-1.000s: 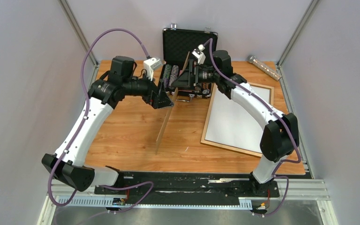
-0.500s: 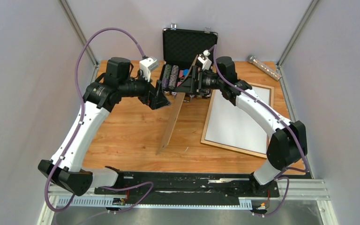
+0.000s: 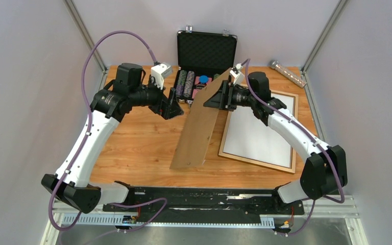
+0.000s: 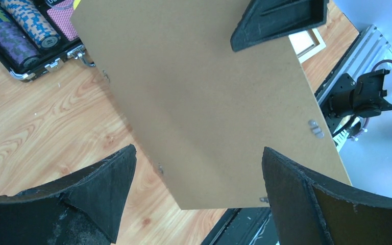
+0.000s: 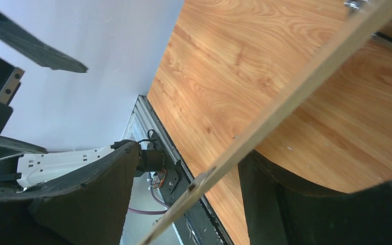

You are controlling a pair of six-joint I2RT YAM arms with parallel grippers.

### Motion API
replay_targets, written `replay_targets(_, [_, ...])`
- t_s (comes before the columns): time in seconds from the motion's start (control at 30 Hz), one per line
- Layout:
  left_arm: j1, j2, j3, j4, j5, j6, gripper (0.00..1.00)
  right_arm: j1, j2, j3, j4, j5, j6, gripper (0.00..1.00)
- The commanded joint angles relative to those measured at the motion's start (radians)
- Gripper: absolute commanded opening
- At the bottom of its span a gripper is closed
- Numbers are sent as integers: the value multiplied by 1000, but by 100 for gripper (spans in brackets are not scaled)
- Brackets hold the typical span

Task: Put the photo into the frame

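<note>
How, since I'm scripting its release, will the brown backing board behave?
Probably stiff: the backing board looks flat, propped only at its top by the right gripper. Likely topples if freed: it is tilted, though whether its lower edge rests on the table cannot be told.

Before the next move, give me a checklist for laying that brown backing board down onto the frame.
1. The left gripper is open and apart from the backing panel: ok.
2. The right gripper is clamped on the panel: not ok; the panel sits between its fingers with a gap on one side.
3. The photo lies white side up inside the frame: ok.
4. The panel's lower edge rests on the table: cannot tell.
5. The panel's top corner is apart from the black case: cannot tell.
</note>
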Motion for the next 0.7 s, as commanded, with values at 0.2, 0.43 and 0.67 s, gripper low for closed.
replay_targets(0.2, [-6, -28, 30, 7, -20, 23, 100, -104, -83, -139, 136, 7, 5, 62])
replay_targets(0.43, [-6, -41, 15, 13, -28, 23, 100, -160, -104, -230, 217, 10, 7, 50])
replay_targets(0.67, [-6, -55, 5, 15, -38, 28, 100, -201, -119, -265, 239, 35, 9, 43])
